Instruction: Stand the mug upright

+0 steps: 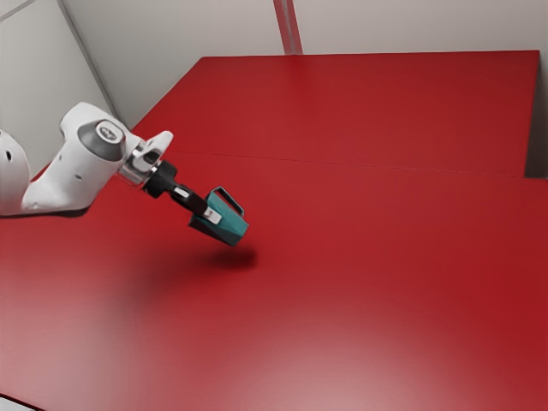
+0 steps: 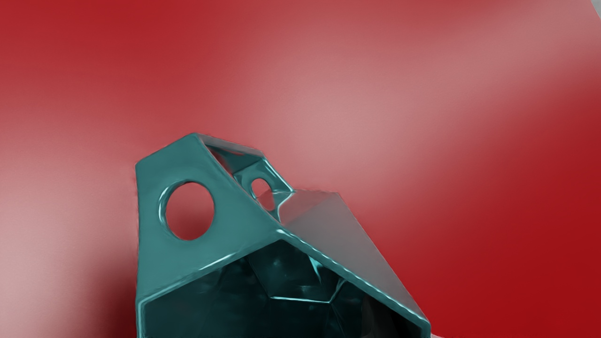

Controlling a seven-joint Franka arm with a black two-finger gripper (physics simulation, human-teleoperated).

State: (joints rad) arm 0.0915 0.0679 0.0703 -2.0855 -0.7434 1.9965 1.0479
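Above the red table (image 1: pixel 360 274), the gripper (image 1: pixel 211 215) holds the teal mug (image 1: pixel 229 225) with a fingertip against its side. The mug hangs tilted, its handle toward the upper right of the exterior view and a dark shadow beneath it. In the wrist view the teal mug (image 2: pixel 211 263) turns its open mouth toward my hand, and its faceted inside shows. Its angular handle with round holes juts out from the rim. A dark shape, seemingly a finger, lies inside the mouth; the other finger's contact is mostly hidden.
Pale walls (image 1: pixel 411 26) stand behind the table, one with a red vertical stripe (image 1: pixel 288 26). The table's far edge runs across the exterior view's top, and a thin seam crosses its surface beyond the mug.
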